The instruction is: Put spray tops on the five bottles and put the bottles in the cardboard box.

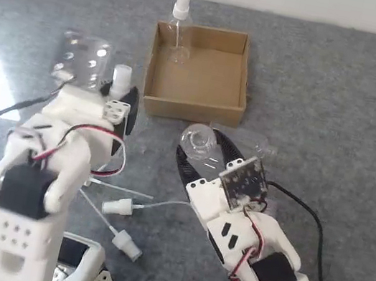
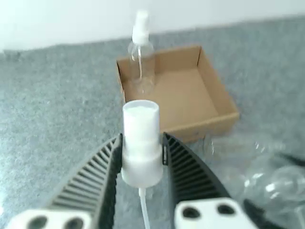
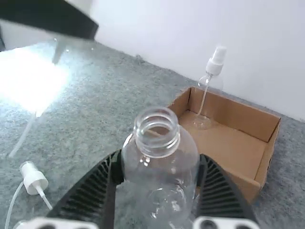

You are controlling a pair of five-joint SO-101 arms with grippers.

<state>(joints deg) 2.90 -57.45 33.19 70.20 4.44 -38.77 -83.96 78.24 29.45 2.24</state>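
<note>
A grey, carpet-like tabletop (image 1: 340, 102) fills the high view. At upper centre sits a square, open brown cardboard box (image 1: 192, 109).

The left gripper (image 1: 119, 93), white with black ribbed jaws, is at centre left, just beside the box's front left corner. Its jaws are clamped on a white plastic spray top (image 2: 141, 143), held upright with its dip tube hanging down.

The right gripper (image 1: 204, 152), of the same build, is at centre, just below the box's front wall. Its jaws are closed around a clear plastic bottle with an open threaded neck (image 3: 159, 157).

A capped clear bottle with a white spray top (image 1: 180, 34) stands upright in the box's upper left corner. A second open clear bottle (image 1: 246, 140) lies on its side between the box and the right gripper. The left wrist's camera board shows at upper left, above the left arm.

Two loose white spray tops with thin tubes (image 1: 118, 207) (image 1: 127, 244) lie at lower centre, between the arms.
</note>
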